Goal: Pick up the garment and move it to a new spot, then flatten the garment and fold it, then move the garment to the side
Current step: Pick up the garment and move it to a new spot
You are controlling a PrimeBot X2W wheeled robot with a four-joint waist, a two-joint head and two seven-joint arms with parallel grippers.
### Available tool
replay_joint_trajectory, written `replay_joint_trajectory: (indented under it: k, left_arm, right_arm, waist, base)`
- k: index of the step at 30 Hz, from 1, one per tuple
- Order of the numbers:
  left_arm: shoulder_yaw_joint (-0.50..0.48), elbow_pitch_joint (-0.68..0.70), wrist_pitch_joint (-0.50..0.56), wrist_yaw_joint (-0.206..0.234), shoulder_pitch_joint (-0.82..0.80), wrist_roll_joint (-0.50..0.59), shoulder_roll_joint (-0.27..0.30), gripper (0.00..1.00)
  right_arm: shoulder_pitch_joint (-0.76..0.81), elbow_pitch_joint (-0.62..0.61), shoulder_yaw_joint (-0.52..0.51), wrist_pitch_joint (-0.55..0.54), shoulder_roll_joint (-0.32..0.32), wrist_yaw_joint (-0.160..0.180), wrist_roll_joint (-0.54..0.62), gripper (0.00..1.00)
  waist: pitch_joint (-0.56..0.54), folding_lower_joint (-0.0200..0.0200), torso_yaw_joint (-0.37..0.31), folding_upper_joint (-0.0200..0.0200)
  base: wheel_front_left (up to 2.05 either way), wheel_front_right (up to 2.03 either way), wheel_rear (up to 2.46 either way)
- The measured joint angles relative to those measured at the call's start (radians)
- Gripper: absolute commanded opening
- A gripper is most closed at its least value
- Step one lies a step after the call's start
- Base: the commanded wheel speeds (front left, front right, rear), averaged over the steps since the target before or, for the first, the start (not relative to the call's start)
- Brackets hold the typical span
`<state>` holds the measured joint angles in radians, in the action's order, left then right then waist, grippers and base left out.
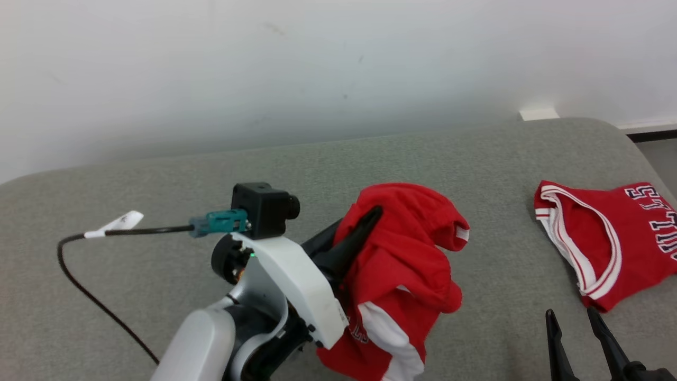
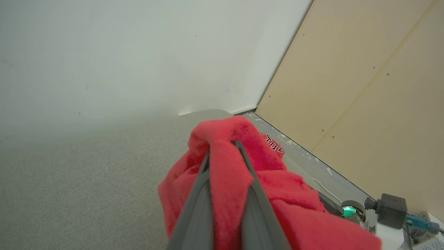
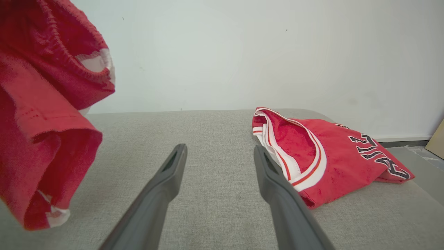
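The garment (image 1: 407,264) is a red pair of shorts with white trim. It hangs bunched above the grey table (image 1: 158,185), and my left gripper (image 1: 376,213) is shut on its upper folds. In the left wrist view the red cloth (image 2: 298,208) wraps over and between the two fingers of the left gripper (image 2: 223,147). Low at the right, my right gripper (image 1: 571,313) is open and holds nothing. The right wrist view has the hanging garment (image 3: 41,139) to the left of the open right gripper (image 3: 219,149), well apart from it.
A folded red jersey (image 1: 608,238) with white trim and dark lettering lies on the table's right part, just beyond the right gripper; it is also in the right wrist view (image 3: 329,163). A black cable (image 1: 79,275) trails from the left wrist. A white wall backs the table. Beige panels (image 2: 364,86) stand at the far right.
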<state>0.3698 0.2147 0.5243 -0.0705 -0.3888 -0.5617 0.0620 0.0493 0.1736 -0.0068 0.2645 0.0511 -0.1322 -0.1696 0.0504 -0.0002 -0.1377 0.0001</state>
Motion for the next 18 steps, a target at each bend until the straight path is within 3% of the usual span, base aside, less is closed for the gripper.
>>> replay_joint_trajectory:
  k: [6,9,16,17,18]
  left_arm:
    - [-0.006,-0.174,-0.09,0.074,0.044,-0.031,-0.01,0.0]
    - [-0.019,-0.332,-0.169,0.108,0.04,0.023,-0.004,0.0]
    - [-0.011,-0.655,-0.337,0.124,-0.014,0.115,0.016,0.01]
    - [-0.004,-0.685,-0.359,0.122,-0.023,0.128,0.016,0.24]
    - [0.003,-0.712,-0.379,0.117,-0.034,0.132,0.014,0.67]
  right_arm:
    - [-0.011,0.005,0.007,0.0,0.0,0.0,-0.016,1.0]
    - [-0.013,0.011,0.006,0.0,0.0,0.0,-0.018,1.0]
    - [-0.023,0.022,0.002,0.0,0.0,0.0,-0.026,1.0]
    - [-0.023,0.024,0.002,0.0,-0.001,0.0,-0.026,1.0]
    - [-0.023,0.025,0.001,0.0,-0.001,0.0,-0.026,1.0]
  waist:
    - [0.022,0.0001,-0.088,0.0]
    - [0.041,0.0001,-0.122,0.0]
    - [0.078,0.0002,-0.155,0.0]
    - [0.078,0.0002,-0.153,0.0001]
    - [0.077,0.0002,-0.15,0.0]
  base:
    - [0.0,0.0,0.0]
    - [0.0,0.0,0.0]
    - [0.0,0.0,0.0]
    - [0.0,0.0,0.0]
    - [0.0,0.0,0.0]
